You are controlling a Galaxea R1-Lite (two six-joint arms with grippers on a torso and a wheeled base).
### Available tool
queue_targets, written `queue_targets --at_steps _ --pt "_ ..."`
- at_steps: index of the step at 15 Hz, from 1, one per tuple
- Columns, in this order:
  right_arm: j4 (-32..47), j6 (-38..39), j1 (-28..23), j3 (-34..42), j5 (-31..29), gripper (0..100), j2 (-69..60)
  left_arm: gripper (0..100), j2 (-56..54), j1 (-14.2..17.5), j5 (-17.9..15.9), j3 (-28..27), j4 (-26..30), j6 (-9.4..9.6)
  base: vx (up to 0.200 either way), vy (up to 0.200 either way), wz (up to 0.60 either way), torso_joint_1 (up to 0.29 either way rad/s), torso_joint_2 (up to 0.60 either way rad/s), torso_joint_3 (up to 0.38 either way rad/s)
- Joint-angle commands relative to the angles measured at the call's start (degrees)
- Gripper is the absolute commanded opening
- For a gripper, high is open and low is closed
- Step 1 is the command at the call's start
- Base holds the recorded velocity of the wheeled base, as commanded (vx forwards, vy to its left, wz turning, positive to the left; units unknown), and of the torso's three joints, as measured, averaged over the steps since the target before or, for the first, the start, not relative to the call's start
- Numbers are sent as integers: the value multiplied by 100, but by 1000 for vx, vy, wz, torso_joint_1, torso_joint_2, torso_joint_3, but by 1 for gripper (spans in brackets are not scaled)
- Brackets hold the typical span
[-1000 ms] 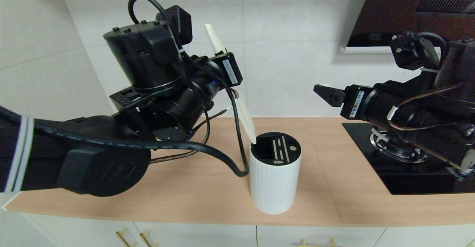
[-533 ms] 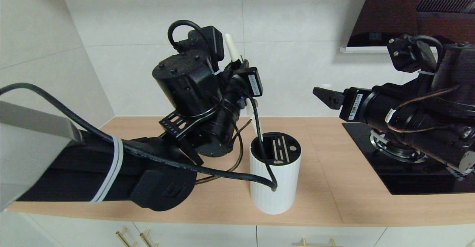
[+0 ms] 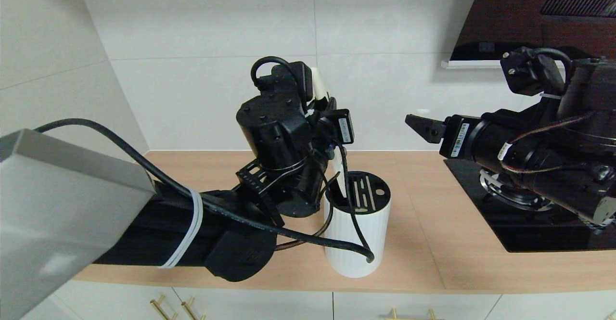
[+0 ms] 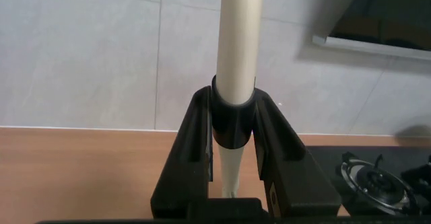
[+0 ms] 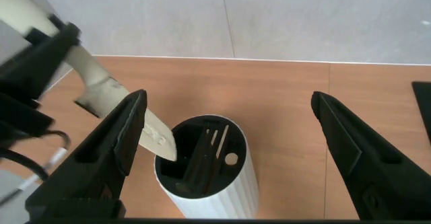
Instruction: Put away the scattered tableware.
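Observation:
A white ribbed tableware holder [image 3: 357, 236] with a black slotted top stands on the wooden counter [image 3: 433, 257]. My left gripper [image 3: 328, 114] is shut on the cream handle of a pale knife [image 3: 318, 83], held nearly upright just above the holder. Its blade [image 3: 340, 179] dips into the holder's large opening. The left wrist view has the handle [image 4: 239, 42] clamped between the fingers [image 4: 196, 140]. My right gripper [image 5: 229, 109] hangs open above the counter, right of the holder [image 5: 210, 180], with nothing in it. The knife [image 5: 101, 86] slants into the holder there.
A black gas hob [image 3: 524, 219] is set into the counter at the right, under a dark range hood [image 3: 529, 17]. A tiled wall closes the back. The counter's front edge runs just before the holder, with cabinet handles [image 3: 161, 305] below.
My left arm has swung to the right and lowered the knife, turning it more upright; the blade tip went from the holder's rim down into its opening. The right arm has barely shifted.

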Motion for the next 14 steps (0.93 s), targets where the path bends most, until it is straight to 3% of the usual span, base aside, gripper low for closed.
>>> queue_targets --at_steps 1,14 --pt "-3 2 5 6 -1 100 -2 0 153 -4 19 -30 -6 -4 0 0 0 0 0 0" --pt "-3 2 23 15 8 100 51 0 996 -285 221 5 29 -13 0 0 0 0 0 0"
